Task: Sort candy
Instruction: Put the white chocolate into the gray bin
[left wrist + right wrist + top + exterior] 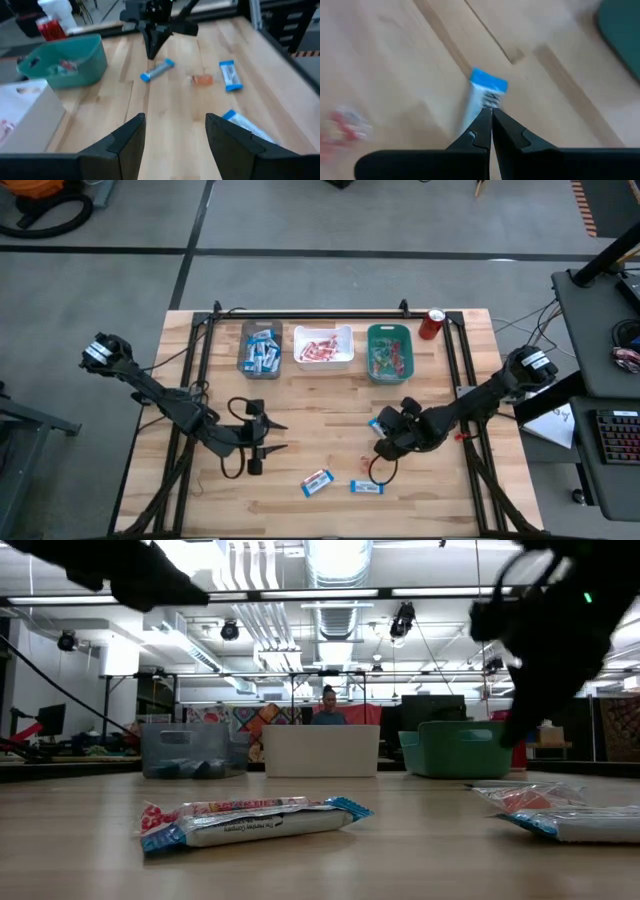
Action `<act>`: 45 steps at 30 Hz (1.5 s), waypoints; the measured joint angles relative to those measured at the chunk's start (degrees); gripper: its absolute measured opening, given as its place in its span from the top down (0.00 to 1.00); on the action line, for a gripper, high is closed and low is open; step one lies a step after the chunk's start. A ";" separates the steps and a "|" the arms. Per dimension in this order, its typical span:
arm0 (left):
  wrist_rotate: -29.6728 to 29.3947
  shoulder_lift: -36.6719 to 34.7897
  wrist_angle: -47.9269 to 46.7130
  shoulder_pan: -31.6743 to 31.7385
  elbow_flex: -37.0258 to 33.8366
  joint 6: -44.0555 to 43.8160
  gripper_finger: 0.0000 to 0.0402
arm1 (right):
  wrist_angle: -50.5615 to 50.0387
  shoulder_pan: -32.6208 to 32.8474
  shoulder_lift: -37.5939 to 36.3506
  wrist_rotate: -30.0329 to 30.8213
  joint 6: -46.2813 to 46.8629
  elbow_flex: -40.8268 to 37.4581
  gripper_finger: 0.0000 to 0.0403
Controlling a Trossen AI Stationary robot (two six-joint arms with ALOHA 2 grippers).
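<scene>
Loose candy lies on the wooden table: a blue-and-white bar [376, 423] by my right gripper, two more bars [317, 482] [366, 486] toward the near edge, and a tiny orange-red piece [202, 80]. My right gripper [490, 114] points down, shut, right over the first bar [485, 95], which lies flat in the left wrist view [156, 70]. My left gripper [268, 436] is open and holds nothing. It hovers left of the candy, pointing toward the table's right [175, 135]. My right gripper has its shut fingertips [481, 125] over the near part of the blue-and-white bar [479, 102], coming from above. The fingers hide that end. In the left wrist view the bar lies on the table just below the tips, and I cannot tell whether they touch it.
Along the far edge stand a grey bin [244, 350] with blue bars, a white bin [323, 361] with red-and-white bars and a teal bin [390, 375] with small pieces. A red can [432, 323] stands right of them. Black frame rails run along the table's sides. A person shows far behind [327, 708].
</scene>
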 joint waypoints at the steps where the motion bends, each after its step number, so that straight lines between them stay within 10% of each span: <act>1: 0.00 0.83 -0.07 0.00 0.00 -0.62 0.53 | 1.31 0.00 0.25 -0.08 0.15 -1.57 0.98; 11: -0.31 5.64 1.87 0.02 -0.02 -4.19 0.53 | 28.50 -1.89 1.50 3.35 -3.96 -13.84 0.98; 19: -2.37 5.72 4.61 0.04 -0.04 -1.50 0.53 | 66.27 -9.64 1.93 3.92 -33.16 -13.39 0.98; 30: -2.35 9.91 13.03 0.28 -0.02 0.35 0.66 | 43.09 -9.13 -10.09 -14.34 -49.33 -10.80 0.98; 45: -3.12 12.16 16.76 0.90 -0.02 2.12 0.81 | 72.00 -5.54 -7.22 -9.44 -41.41 -34.70 0.98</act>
